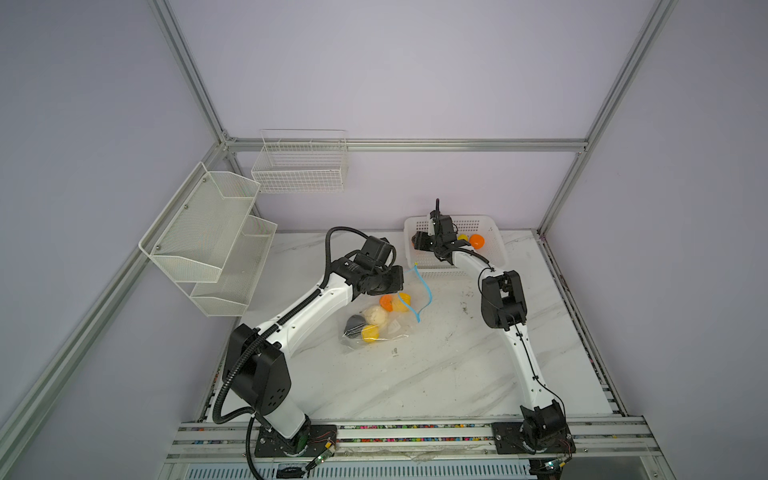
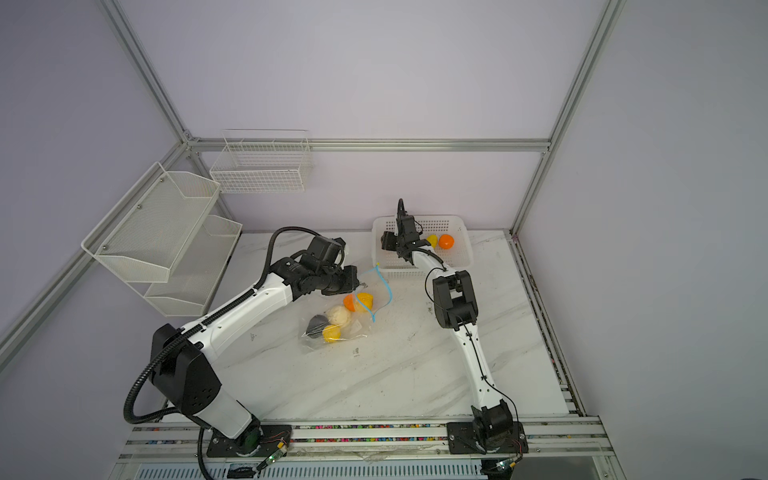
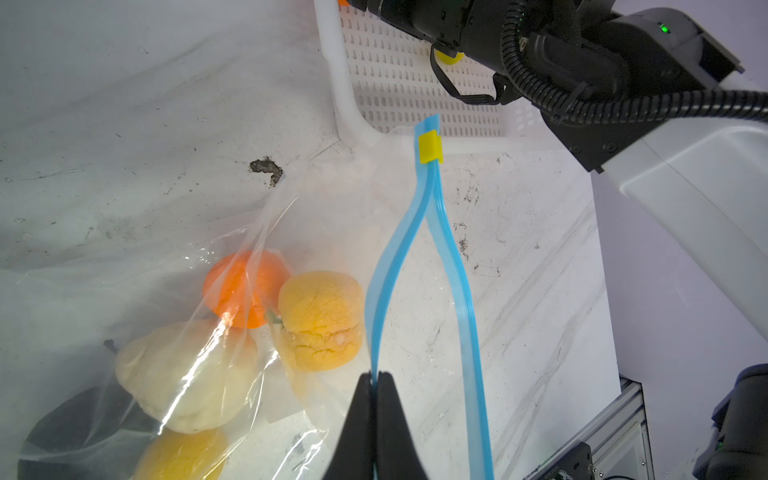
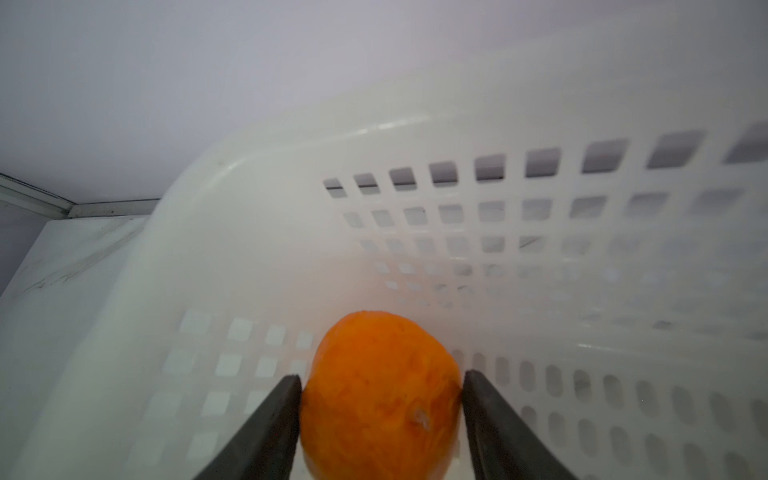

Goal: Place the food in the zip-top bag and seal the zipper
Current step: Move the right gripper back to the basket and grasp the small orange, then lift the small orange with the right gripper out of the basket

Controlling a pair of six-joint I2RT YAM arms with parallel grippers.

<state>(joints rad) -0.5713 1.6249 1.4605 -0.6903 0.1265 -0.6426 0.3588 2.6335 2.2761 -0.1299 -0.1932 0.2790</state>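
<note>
The marble tabletop point(image 1: 436, 374) carries a white perforated basket point(image 1: 490, 224) against its far edge, towards the right corner. The clear zip-top bag point(image 3: 266, 216) lies crumpled near the middle of the surface, its mouth turned towards the basket. The right gripper point(image 4: 381, 378) reaches down inside the basket with its jaws spread wide around an orange ball point(image 4: 374, 415). Each pad sits flush against one side of the ball with no gap showing, and the ball is low by the basket wall. In both top views a second orange ball point(image 1: 476, 241) and a small yellow piece point(image 1: 462, 237) lie in the basket beside that arm. Inside the bag are a cream bulb point(image 3: 183, 374), a dark lump point(image 3: 75, 419), a bagged orange ball point(image 3: 237, 286), a wrinkled yellow fruit point(image 3: 320, 320) and another yellow fruit point(image 3: 183, 457) at the closed end. The left gripper point(image 3: 376, 380) is pressed together, pinching one lip of the light-blue zipper point(image 3: 415, 232) and holding it up off the surface. The zipper's two strips stand parted, so the mouth is open. They meet at the yellow slider point(image 3: 430, 146), which sits at the end just beside the basket's near corner.
</note>
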